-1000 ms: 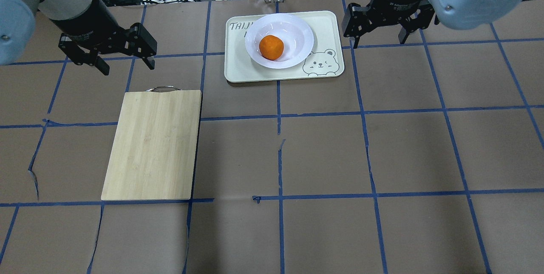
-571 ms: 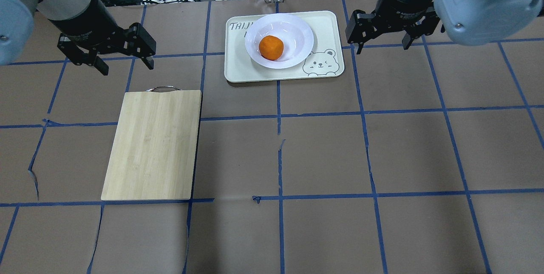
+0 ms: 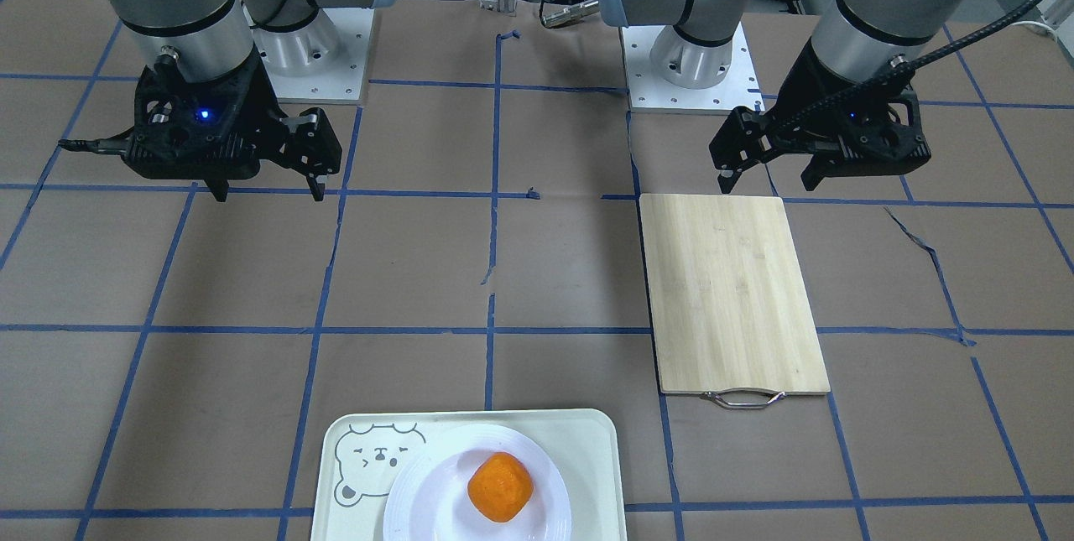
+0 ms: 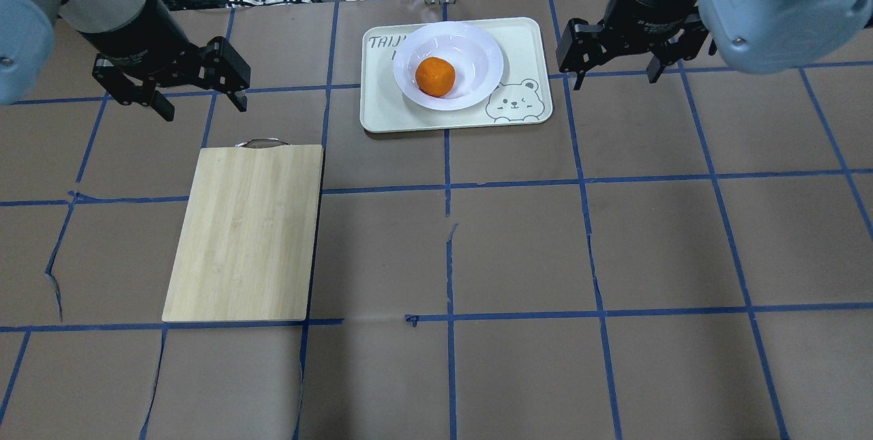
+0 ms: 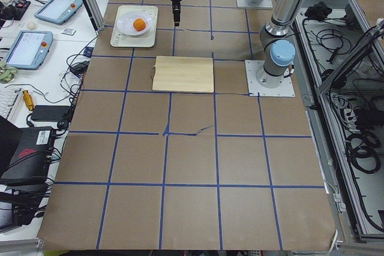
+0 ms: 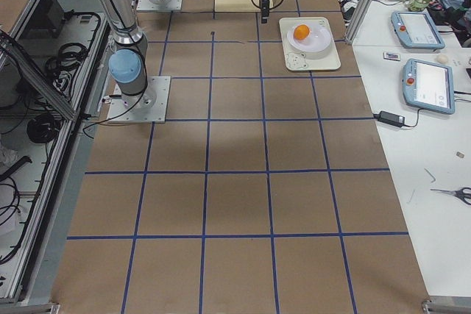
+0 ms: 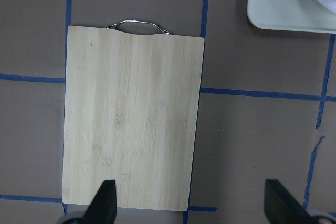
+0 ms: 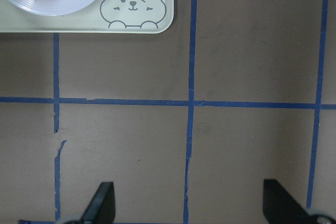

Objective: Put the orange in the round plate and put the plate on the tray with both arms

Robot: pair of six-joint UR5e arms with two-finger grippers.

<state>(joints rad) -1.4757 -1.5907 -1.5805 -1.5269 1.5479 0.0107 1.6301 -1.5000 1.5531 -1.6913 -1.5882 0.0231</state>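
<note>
The black right gripper (image 4: 614, 78), wide apart and empty like the left gripper (image 4: 204, 107), is seemingly retreating from the pale rectangular plastic tray (image 4: 525, 37) carrying the glossy white round plate (image 4: 487, 78) with the small orange fruit (image 4: 435, 76); the task is probably finished.

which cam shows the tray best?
Overhead exterior: the whole tray is in frame, with all four corners and the bear clear. Front-facing crops it at the frame's bottom. Left wrist catches one corner, right wrist only the bear end. Both side views show it whole but small.

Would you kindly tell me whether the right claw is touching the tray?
Apart. In the overhead view, a strip of brown table shows between the right claw and the tray.
</note>
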